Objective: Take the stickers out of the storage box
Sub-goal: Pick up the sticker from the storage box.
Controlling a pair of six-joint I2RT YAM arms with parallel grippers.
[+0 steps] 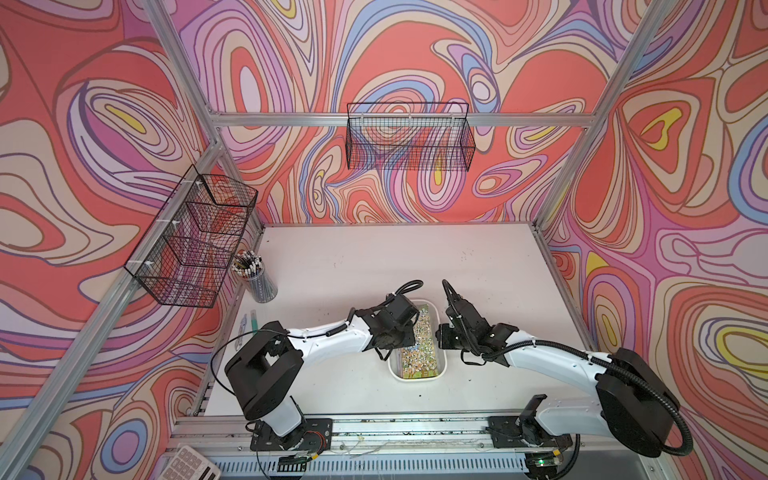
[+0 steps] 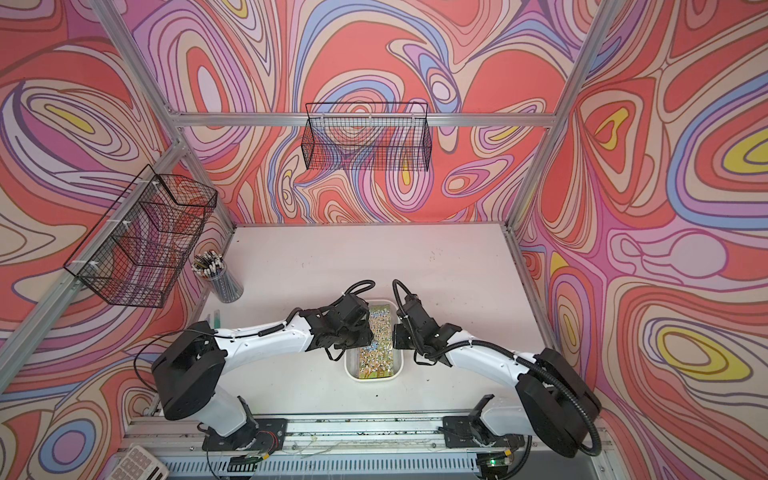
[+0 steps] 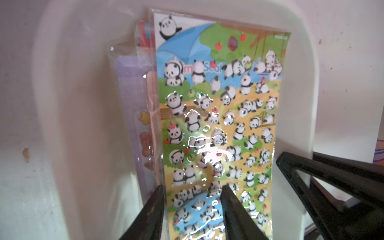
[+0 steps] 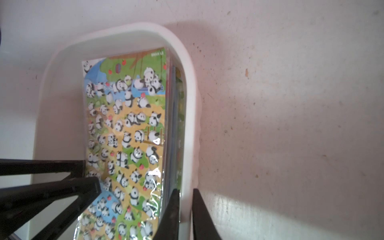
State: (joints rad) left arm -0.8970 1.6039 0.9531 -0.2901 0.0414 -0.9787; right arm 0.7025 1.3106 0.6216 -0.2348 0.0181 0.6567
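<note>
In both top views, found the storage box [image 1: 441, 372] on the worktop [image 1: 353, 266], the stickers [image 1: 419, 357] stacked inside, long axis along the box's. In the left wrist view, saw the left claw [image 3: 192, 188] half wide, tips down on the top sheet [image 3: 218, 124], sheet's length running straight ahead; judged the nearer for lifting. In the right wrist view, saw the right claw [image 4: 185, 191] pinched narrow over the box's side wall.

White storage box [image 3: 83, 104]; panda-print stickers [image 3: 218, 124], green-yellow-blue.
</note>
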